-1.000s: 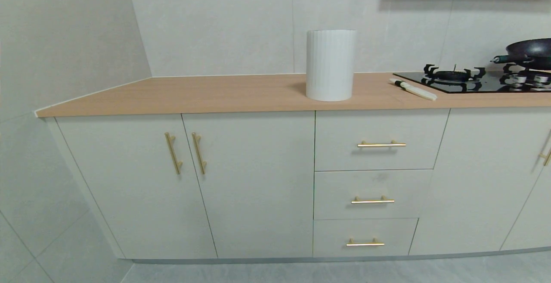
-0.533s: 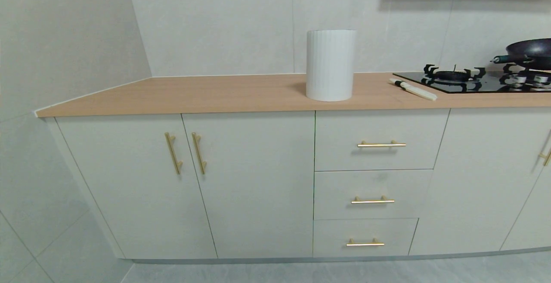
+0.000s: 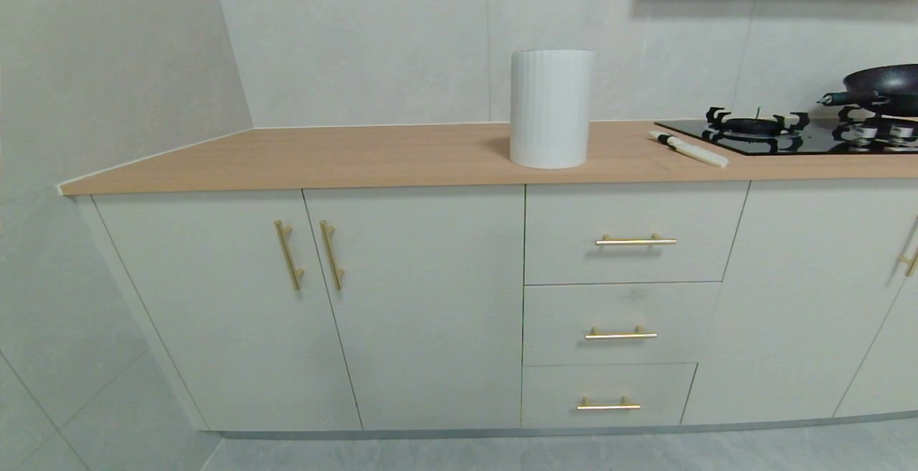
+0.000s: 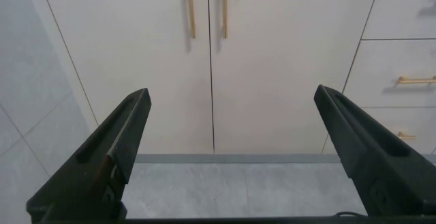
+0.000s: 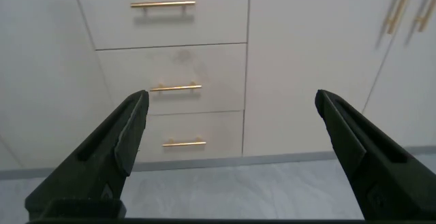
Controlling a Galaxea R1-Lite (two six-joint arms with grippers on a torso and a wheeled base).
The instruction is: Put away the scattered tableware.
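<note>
You have one tall white ribbed cylindrical container (image 3: 551, 109) upright on the wooden countertop (image 3: 358, 155). One slim white utensil with a black band (image 3: 688, 148) lies flat near its right, close to the edge of the black glass hob (image 3: 789, 143), which has two burners and one dark pan (image 3: 886, 84). Three stacked brass-handled drawers (image 3: 631, 320) sit below. Left gripper (image 4: 231, 98) and right gripper (image 5: 231, 98) are both spread wide and empty, facing the cabinet fronts.

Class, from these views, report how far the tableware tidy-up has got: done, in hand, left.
Done: nothing; the white-and-black utensil lies on the countertop near the white ribbed container. In hand: nothing; left gripper and right gripper are open, facing the cabinet fronts. Left: picking up the utensil and storing it.
</note>
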